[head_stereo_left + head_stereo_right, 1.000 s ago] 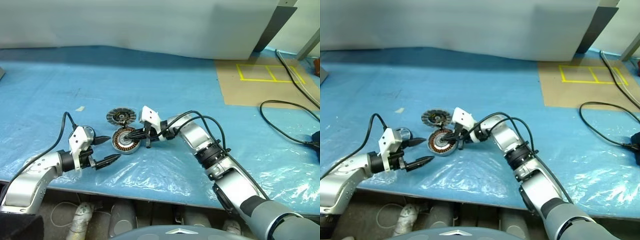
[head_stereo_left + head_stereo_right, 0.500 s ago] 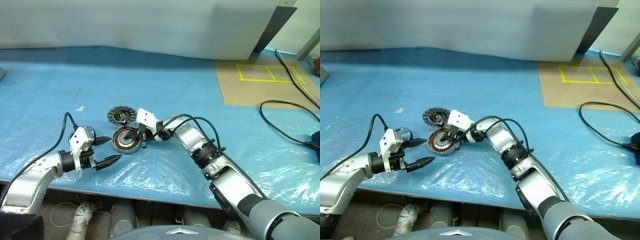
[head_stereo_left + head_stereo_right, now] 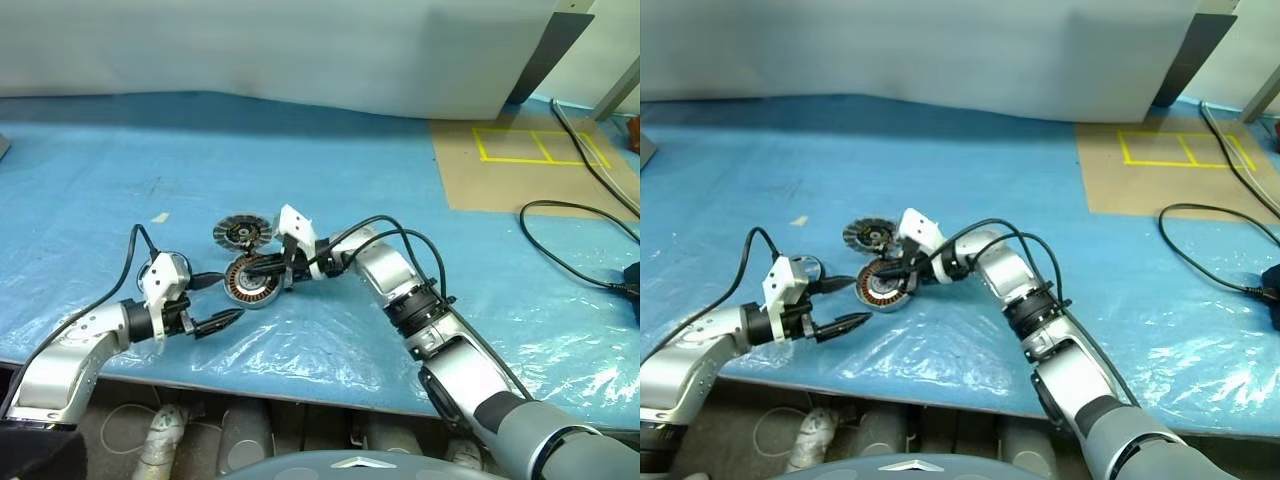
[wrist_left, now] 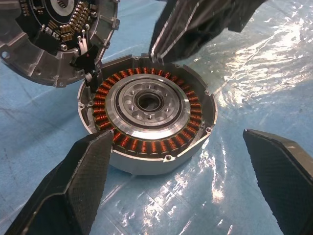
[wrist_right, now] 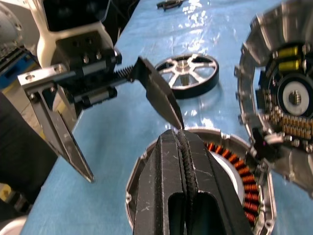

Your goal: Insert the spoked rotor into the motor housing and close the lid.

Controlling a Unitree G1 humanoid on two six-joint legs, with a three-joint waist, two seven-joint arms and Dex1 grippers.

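Observation:
The motor housing point(image 3: 250, 283), a silver cup with copper windings, lies open on the blue sheet. Touching its far rim lies the lid point(image 3: 242, 232), its dark inner face with small parts turned up point(image 4: 49, 29). The spoked rotor point(image 5: 185, 62), a dark ring with silver spokes, lies flat beyond the left gripper. My right gripper point(image 3: 247, 268) is shut with nothing in it, its tips hovering just over the housing's middle. My left gripper point(image 3: 230, 296) is open just short of the housing, its fingers point(image 4: 73, 186) spread about as wide as the cup.
A blue plastic sheet point(image 3: 330, 170) covers the table, whose front edge runs beneath both arms. At the right lie a brown board with yellow tape point(image 3: 530, 160) and black cables point(image 3: 570, 250). A white wall backs the table.
My shut right gripper dipped toward the housing half a second ago and has since lifted slightly. The left gripper, housing, lid and rotor have not moved.

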